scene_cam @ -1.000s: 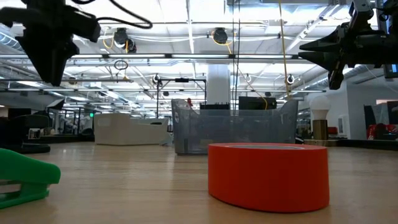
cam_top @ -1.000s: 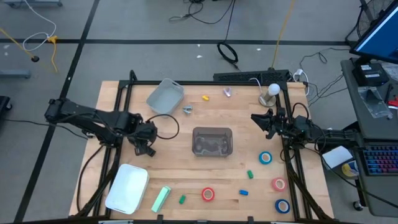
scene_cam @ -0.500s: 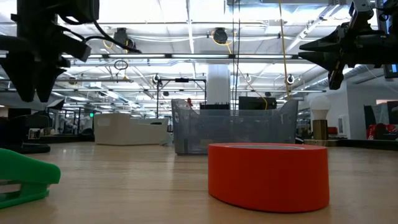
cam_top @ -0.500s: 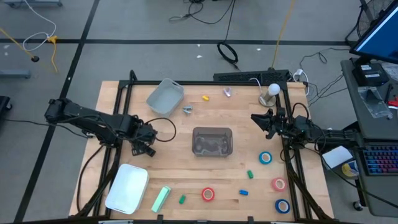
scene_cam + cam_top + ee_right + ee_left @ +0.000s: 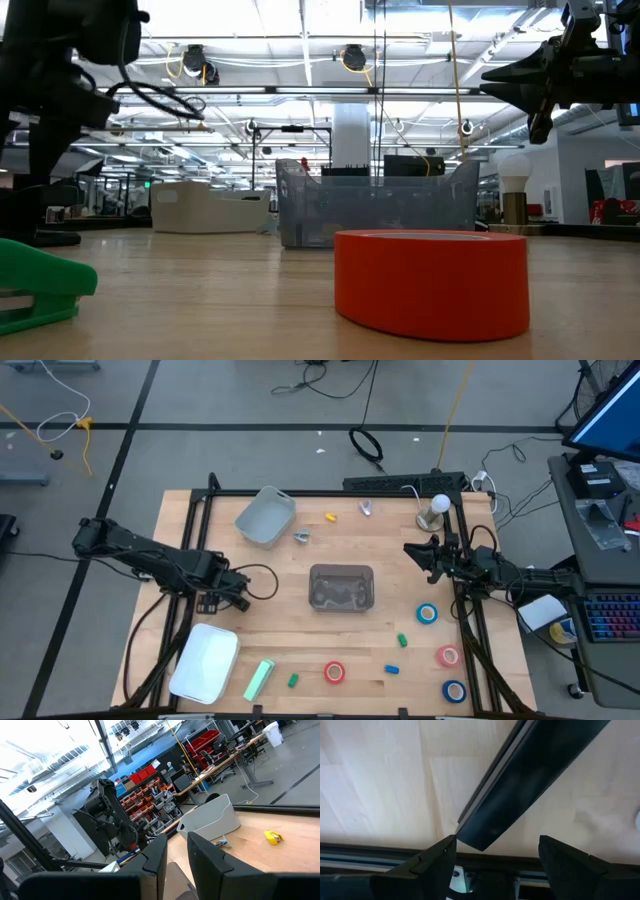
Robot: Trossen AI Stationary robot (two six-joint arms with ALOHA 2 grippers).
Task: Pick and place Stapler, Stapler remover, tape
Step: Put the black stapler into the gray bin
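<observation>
My left hand (image 5: 237, 601) hangs spread over the black stapler. The stapler (image 5: 259, 679) lies right below it, by the left rail. My right hand (image 5: 412, 554) waits nearly pressed together.

No lettering, label, brand, number or sign can be read in any view. The red bins on the far shelving in the right wrist view carry no legible marks, and the monitor at the three o'clock edge of the high view shows only blue.
</observation>
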